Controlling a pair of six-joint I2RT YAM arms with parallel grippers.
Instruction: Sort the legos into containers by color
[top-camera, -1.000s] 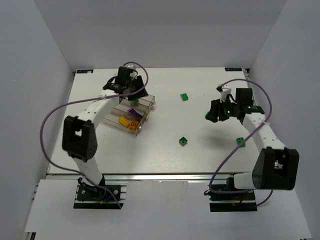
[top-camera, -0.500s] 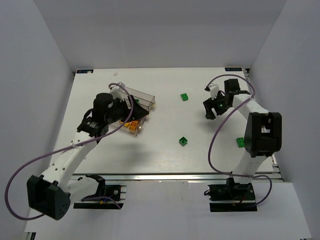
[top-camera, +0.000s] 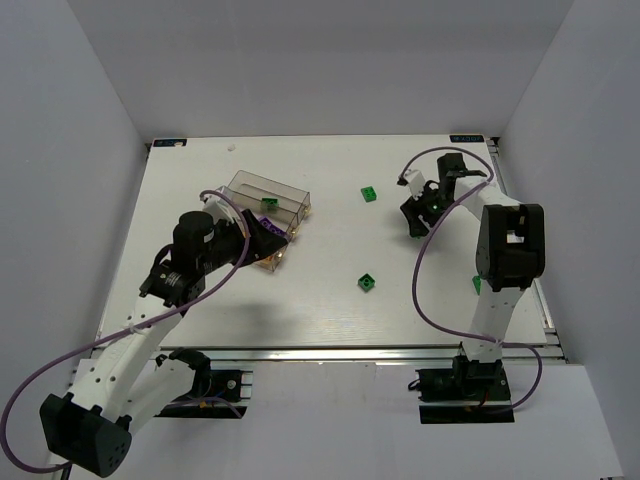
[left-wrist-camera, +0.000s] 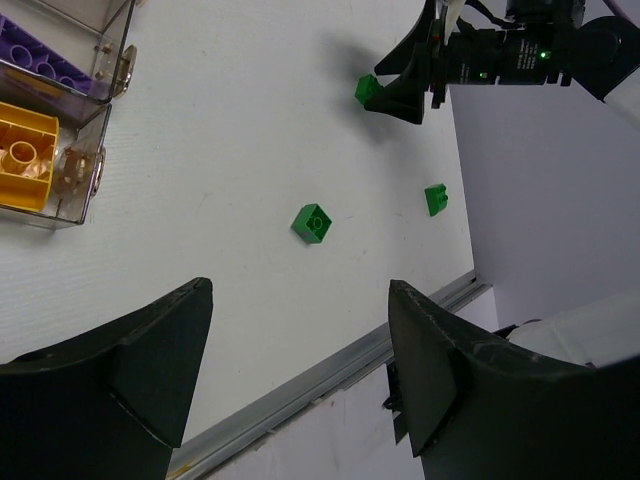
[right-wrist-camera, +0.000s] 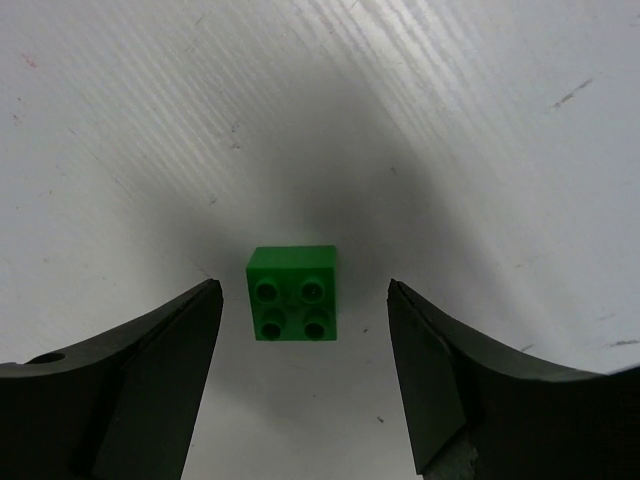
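Note:
My right gripper (top-camera: 411, 216) (right-wrist-camera: 302, 285) is open and hangs just above a green lego (right-wrist-camera: 293, 293), one finger on either side, not touching it. The arm hides that lego in the top view; it shows in the left wrist view (left-wrist-camera: 367, 90). My left gripper (top-camera: 264, 241) (left-wrist-camera: 300, 285) is open and empty, by the near right end of the clear containers (top-camera: 246, 184). The containers hold a green lego (top-camera: 267, 203), a purple one (left-wrist-camera: 40, 65) and orange-yellow ones (left-wrist-camera: 25, 165). Loose green legos lie far (top-camera: 370, 193), centre (top-camera: 367, 283) and right (top-camera: 478, 285).
The right arm's purple cable (top-camera: 425, 290) loops over the table's right part. The aluminium front rail (left-wrist-camera: 330, 375) runs along the near edge. White walls stand on three sides.
My left gripper has pulled back from over the far end of the containers to their near right end. My right gripper has moved down and left, over a green lego.

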